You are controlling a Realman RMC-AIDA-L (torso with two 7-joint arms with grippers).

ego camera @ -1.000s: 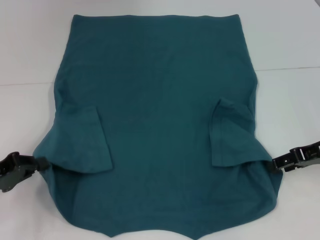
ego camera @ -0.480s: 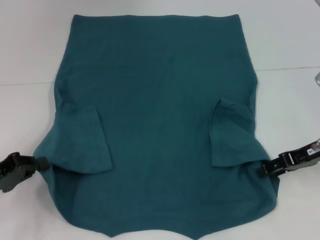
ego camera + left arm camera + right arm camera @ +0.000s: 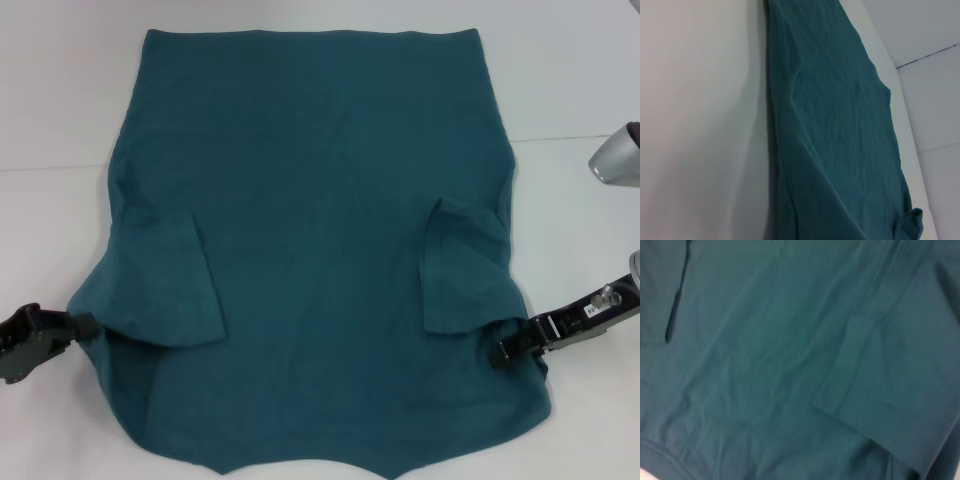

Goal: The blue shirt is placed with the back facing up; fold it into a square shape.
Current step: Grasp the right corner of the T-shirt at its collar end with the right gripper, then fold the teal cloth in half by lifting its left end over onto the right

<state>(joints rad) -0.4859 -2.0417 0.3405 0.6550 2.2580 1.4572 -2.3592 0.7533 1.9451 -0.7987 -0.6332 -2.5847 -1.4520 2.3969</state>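
Observation:
The blue shirt lies flat on the white table, plain side up, with both sleeves folded inward: the left sleeve and the right sleeve. My left gripper is at the shirt's left edge, below the left sleeve, shut on the cloth. My right gripper is part open at the shirt's right edge, under the right sleeve. The shirt fills the right wrist view and runs as a long band through the left wrist view.
A silver part of my right arm shows at the right edge. A seam in the table runs across behind the shirt's middle. Bare white table lies to the left and right of the shirt.
My right gripper has moved inward to the left. The silver arm part has come into view. The left gripper has stayed put.

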